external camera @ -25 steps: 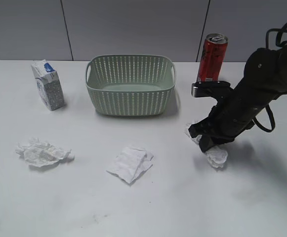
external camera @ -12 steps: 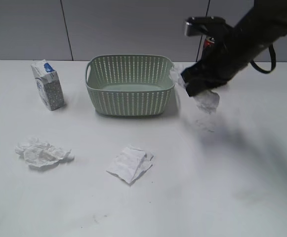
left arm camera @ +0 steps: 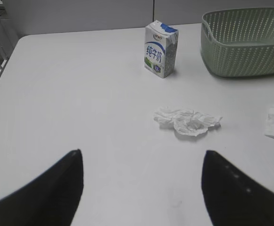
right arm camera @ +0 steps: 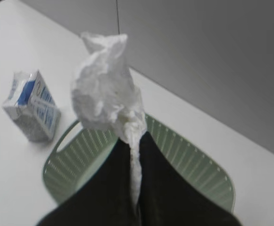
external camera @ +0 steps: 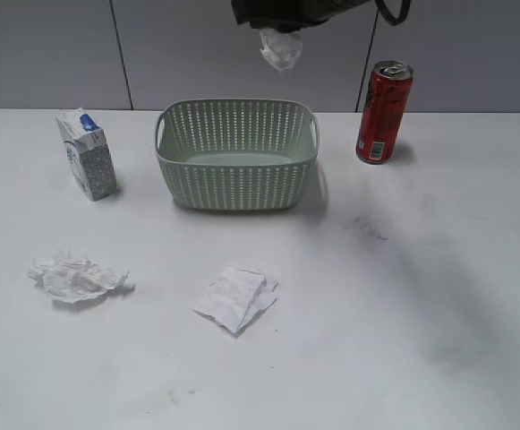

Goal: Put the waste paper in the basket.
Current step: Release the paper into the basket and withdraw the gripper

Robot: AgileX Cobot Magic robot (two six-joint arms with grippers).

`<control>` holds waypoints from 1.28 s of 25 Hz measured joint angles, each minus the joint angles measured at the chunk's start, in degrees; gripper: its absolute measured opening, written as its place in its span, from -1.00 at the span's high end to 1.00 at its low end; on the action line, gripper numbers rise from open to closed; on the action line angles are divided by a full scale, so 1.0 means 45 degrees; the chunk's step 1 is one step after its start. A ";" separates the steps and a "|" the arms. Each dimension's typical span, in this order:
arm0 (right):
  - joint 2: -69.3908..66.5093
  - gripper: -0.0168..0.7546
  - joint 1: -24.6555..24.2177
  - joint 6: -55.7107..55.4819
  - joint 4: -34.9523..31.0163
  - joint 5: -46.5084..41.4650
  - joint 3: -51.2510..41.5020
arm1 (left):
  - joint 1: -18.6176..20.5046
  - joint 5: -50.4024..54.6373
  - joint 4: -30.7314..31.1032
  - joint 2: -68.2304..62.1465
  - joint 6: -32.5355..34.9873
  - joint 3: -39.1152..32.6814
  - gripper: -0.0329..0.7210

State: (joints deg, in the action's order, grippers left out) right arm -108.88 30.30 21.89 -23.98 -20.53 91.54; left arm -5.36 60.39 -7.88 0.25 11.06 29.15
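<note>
**Paper wad held high above the basket, two more wads on the table**

The right gripper (right arm camera: 134, 160) has its two dark jaws pressed together on a thin twisted tail of one wad of waste paper (right arm camera: 106, 92). The bulk of the wad sticks out beyond the jaw tips. In the exterior view this held wad (external camera: 280, 47) hangs at the top edge of the picture, high above the basket (external camera: 237, 193), roughly over its back rim and a little right of centre. The arm itself is mostly out of frame.

The left gripper (left arm camera: 141, 186) hangs high over bare table with its jaws wide apart and nothing between them.

The basket is pale green, slotted, and looks empty. A second wad (external camera: 78, 276) lies on the table front left, and a third, flatter one (external camera: 237, 296) lies in front of the basket. A white-and-blue carton (external camera: 88, 154) stands left of the basket. A red can (external camera: 383, 111) stands to its right.

Risks, as a judgement: the wad is light and held high, so on release it could drift and land behind the basket or catch on the rim. The grip is only on a thin tail, so the paper could slip free early, or cling to one jaw when they part.
</note>
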 joint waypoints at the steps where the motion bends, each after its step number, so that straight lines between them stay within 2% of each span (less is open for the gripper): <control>1: -0.0099 0.97 0.0028 0.0000 -0.0040 0.0523 0.0011 | 0.0000 0.0000 0.0000 0.0000 0.0000 0.0000 -0.65; 6: -0.0919 0.97 0.0040 0.0014 -0.0051 0.2224 0.0011 | 0.0000 0.0000 0.0000 0.0000 0.0000 0.0000 -0.65; 10: -0.1952 0.96 0.0040 0.0014 -0.0051 0.2503 0.0011 | 0.0000 0.0000 0.0000 0.0000 0.0000 0.0000 -0.65; 13: -0.2706 0.88 0.0040 0.0014 -0.0051 0.2503 0.0011 | 0.0000 0.0000 0.0000 0.0000 0.0000 0.0000 -0.65; 15: -0.3073 0.65 0.0040 0.0014 -0.0038 0.2396 0.0011 | 0.0000 0.0000 0.0000 0.0000 0.0000 0.0000 -0.65; 17: -0.3289 0.28 0.0040 0.0014 0.0098 0.2286 0.0011 | 0.0000 0.0000 0.0000 0.0000 0.0000 0.0000 -0.65; 19: -0.3374 -0.21 0.0040 0.0024 0.0193 0.2271 0.0011 | 0.0000 0.0000 0.0000 0.0000 0.0000 0.0000 -0.65; 21: -0.3389 -0.57 0.0040 0.0024 0.0239 0.2271 0.0011 | 0.0000 0.0000 0.0000 0.0000 0.0000 0.0000 -0.65; 23: -0.3389 -0.68 0.0040 0.0024 0.0248 0.2271 0.0011 | 0.0000 0.0000 0.0000 0.0000 0.0000 0.0000 -0.65; 32: -0.3326 -0.69 0.0040 0.0024 0.0254 0.2139 0.0011 | 0.0000 0.0000 0.0000 0.0000 0.0000 0.0000 -0.65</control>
State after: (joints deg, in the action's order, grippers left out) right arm -123.85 30.48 22.00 -22.84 -10.91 91.59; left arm -5.36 60.39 -7.88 0.25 11.06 29.15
